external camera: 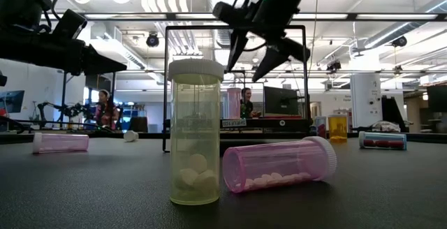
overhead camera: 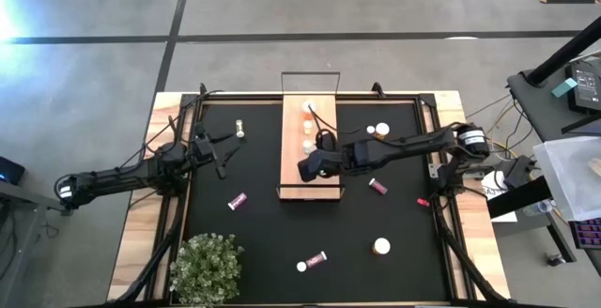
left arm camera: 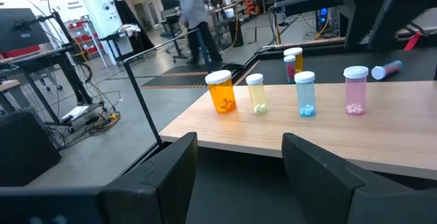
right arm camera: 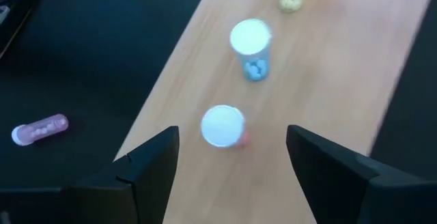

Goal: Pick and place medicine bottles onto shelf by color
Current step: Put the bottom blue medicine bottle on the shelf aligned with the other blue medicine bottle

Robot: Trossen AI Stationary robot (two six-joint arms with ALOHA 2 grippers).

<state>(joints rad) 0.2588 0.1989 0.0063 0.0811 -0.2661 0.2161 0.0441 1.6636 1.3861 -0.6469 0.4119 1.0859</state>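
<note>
Black tabletop mat (overhead camera: 272, 238) | shelf (overhead camera: 292, 172) carries four upright bottles | right gripper (right arm camera: 232, 159) spread wide, empty, above pink bottle (right arm camera: 222, 126) | step: release | next: lift clear, fetch lying bottle (overhead camera: 378, 187).

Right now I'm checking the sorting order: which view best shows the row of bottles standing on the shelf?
The left wrist view: four upright bottles side-on along the shelf, colors clear. High view shows only caps; right wrist, blurred tops; low view, little.
</note>
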